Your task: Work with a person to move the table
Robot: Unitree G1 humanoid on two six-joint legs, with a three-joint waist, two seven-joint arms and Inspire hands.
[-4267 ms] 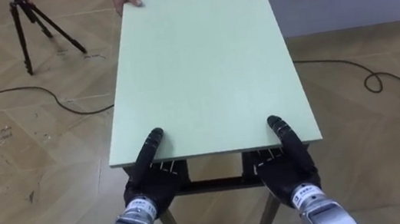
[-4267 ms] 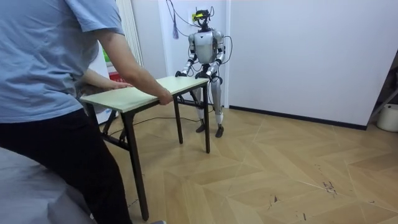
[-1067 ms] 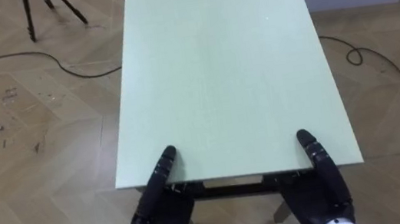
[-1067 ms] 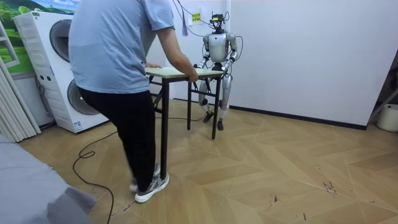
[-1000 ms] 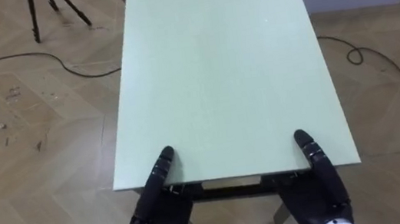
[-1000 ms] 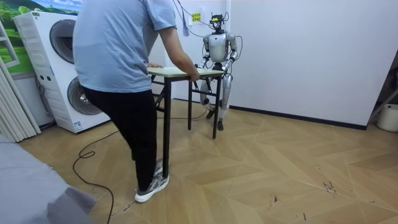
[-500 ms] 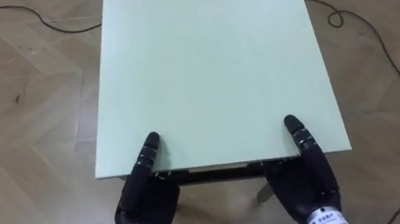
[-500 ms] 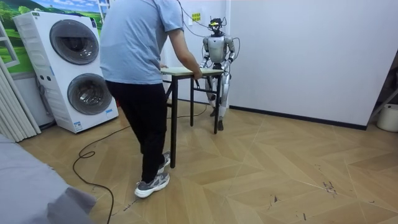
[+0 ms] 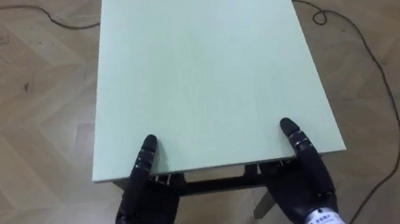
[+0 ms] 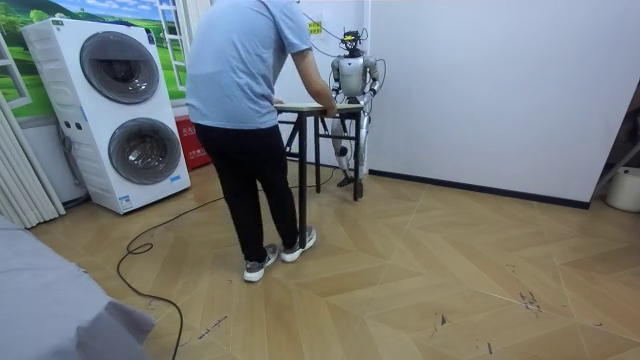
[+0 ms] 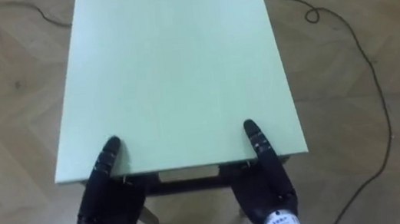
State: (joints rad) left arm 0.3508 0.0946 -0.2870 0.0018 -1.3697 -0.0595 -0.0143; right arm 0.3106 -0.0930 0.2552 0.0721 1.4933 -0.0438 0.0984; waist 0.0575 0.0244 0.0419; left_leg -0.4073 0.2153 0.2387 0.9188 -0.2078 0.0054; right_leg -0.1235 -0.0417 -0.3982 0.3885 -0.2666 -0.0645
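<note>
- The pale green rectangular table (image 9: pixel 202 65) with dark metal legs lies straight ahead of the robot, its long axis running away toward the person (image 10: pixel 245 90) holding the far end.
- The black left hand (image 9: pixel 146 204) and black right hand (image 9: pixel 303 187) sit at the near short edge, one by each corner, equally close, thumbs laid flat on top.
- Whether either hand clamps the edge from below cannot be told.
- Any carry goes along that axis, I judge.

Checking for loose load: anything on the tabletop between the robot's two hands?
Nothing. In the left eye view the table top between left hand and right hand is bare pale green; only its dark frame shows below the near edge.
</note>
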